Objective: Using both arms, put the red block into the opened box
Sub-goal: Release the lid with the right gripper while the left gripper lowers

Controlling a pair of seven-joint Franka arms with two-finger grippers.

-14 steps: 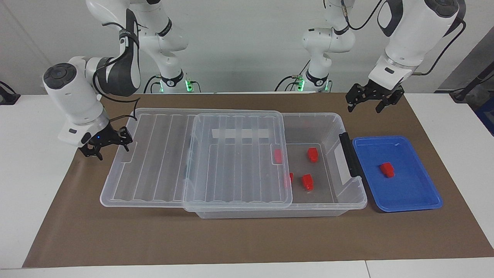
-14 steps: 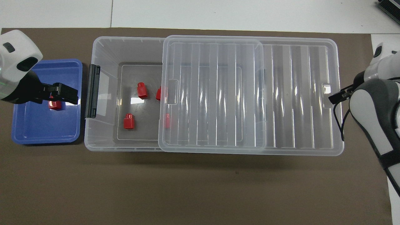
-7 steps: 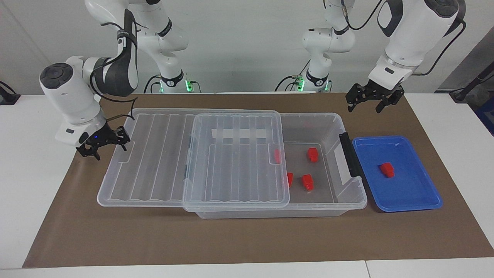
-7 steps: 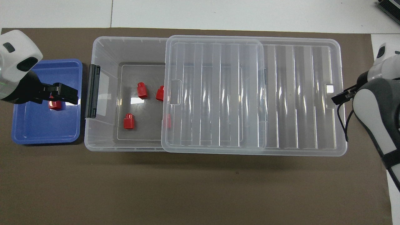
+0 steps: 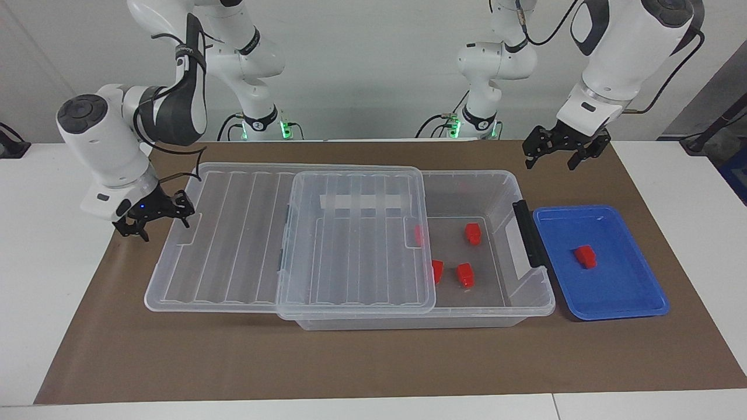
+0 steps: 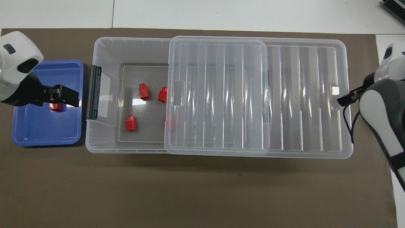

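Note:
A red block [image 5: 585, 256] lies in the blue tray [image 5: 630, 291] beside the box's latch end. In the overhead view my left gripper [image 6: 68, 96] partly covers this red block [image 6: 55, 106]. That left gripper [image 5: 551, 163] hangs open and empty, high over the mat. The clear box [image 5: 502, 186] holds several more red blocks [image 5: 465, 275]. Its ribbed lid [image 5: 350, 245] is slid partway off toward the right arm's end. My right gripper [image 5: 157, 224] is low at the lid's overhanging end, fingers spread, one fingertip [image 6: 346, 98] against the lid's end tab.
A brown mat [image 5: 373, 361] covers the table under the box and tray. The box's dark grey latch [image 5: 528, 233] faces the tray. One block [image 6: 169, 122] shows only through the lid's edge.
The lid has slid a little farther toward the right arm's end, together with my right gripper, uncovering more of the box. The left arm has not moved.

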